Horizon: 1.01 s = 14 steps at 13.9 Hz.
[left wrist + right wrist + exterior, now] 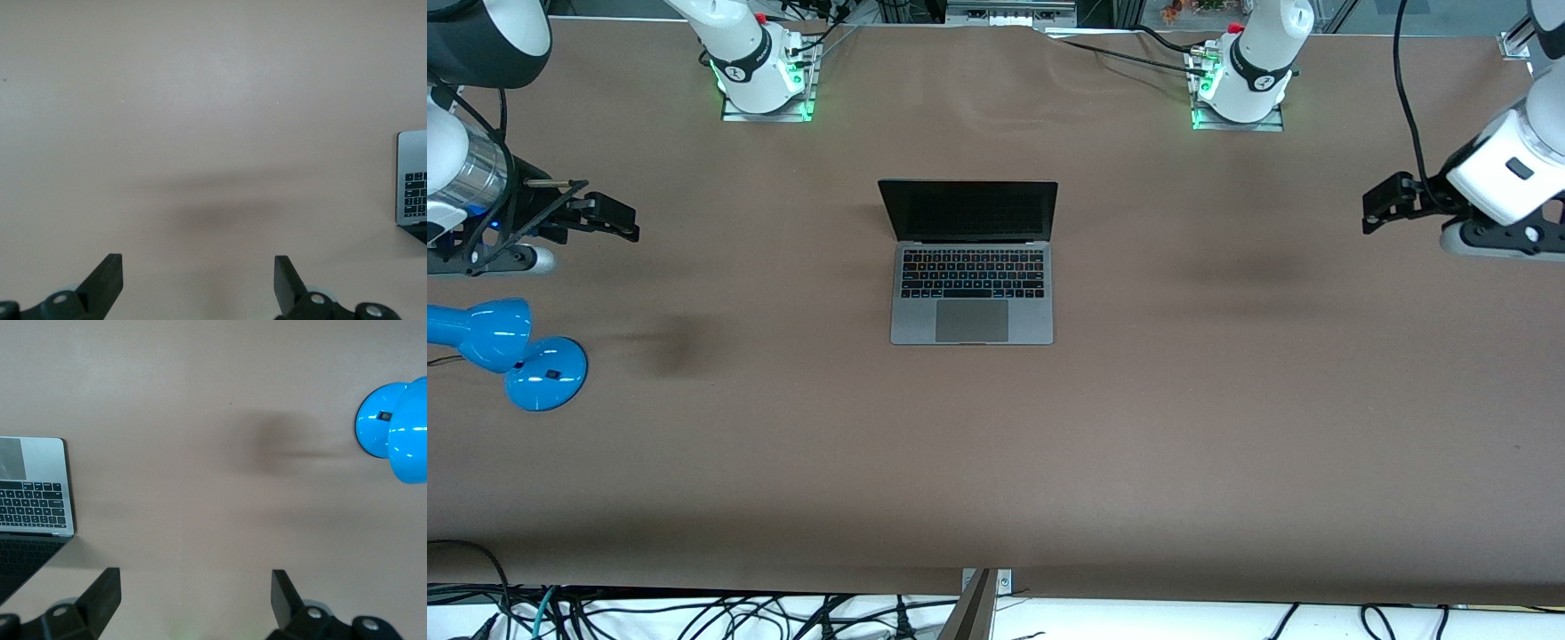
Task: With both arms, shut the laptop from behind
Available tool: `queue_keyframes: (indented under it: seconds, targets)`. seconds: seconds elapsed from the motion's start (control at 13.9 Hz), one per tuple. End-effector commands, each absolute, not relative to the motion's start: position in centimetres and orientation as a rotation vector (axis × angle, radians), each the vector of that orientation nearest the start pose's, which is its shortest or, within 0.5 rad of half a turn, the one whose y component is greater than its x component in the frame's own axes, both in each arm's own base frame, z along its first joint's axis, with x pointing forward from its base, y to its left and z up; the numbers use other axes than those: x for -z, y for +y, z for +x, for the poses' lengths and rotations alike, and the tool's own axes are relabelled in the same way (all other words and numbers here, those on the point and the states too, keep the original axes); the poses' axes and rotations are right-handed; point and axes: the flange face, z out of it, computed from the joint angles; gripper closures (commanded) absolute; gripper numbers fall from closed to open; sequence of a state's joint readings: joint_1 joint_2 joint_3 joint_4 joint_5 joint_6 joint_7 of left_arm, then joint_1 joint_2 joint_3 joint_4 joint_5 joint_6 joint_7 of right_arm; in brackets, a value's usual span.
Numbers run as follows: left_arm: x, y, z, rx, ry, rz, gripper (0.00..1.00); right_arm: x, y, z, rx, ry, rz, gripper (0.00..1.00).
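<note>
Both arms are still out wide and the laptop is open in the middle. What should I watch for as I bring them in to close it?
1. The right gripper hangs near the blue lamp; a low sweep inward might clip it.
2. The laptop lies loose on the smooth table, so an uneven push on its lid could slide or twist it.
3. The left gripper and the right have open fingers; a fingertip could scrape the screen.

grey laptop (972,267), black keys, blue lamp (507,351)

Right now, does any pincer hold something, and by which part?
Nothing is held. The left pincer and the right pincer are both open over bare table, each toward its own end, apart from the open laptop.
</note>
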<state>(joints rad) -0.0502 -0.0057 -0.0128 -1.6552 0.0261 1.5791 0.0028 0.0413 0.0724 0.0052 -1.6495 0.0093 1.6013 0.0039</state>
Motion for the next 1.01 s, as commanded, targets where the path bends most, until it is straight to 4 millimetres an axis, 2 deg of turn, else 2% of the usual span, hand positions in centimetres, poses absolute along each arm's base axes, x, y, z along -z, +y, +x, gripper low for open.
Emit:
queue_keyframes:
  seconds: [0.0,0.36,0.43,0.58,0.65,0.94]
  targets:
    - [-58.6,-3.1,53.2,-0.09,0.121,-3.089,0.0,-54.7,3.9,56.7,-0.202,-0.102,-3.113,0.0]
    - [-58.6,-3.2,53.5,-0.088,0.123,-3.089,0.0,-54.1,7.3,56.5,-0.21,-0.175,-3.108,0.0]
    - [-58.7,-3.2,53.5,-0.086,0.125,-3.095,0.0,-53.9,9.9,56.0,-0.216,-0.223,-3.106,0.0]
    - [-58.6,-3.3,53.5,-0.089,0.125,-3.1,0.0,-53.5,14.0,55.3,-0.236,-0.124,-3.119,0.0]
    - [-58.5,-3.3,53.5,-0.091,0.125,-3.1,0.0,-53.4,16.7,54.5,-0.245,-0.086,-3.126,0.0]
    - [-58.5,-3.3,53.5,-0.094,0.123,-3.101,0.0,-52.4,23.7,52.0,-0.288,-0.01,-3.143,0.0]
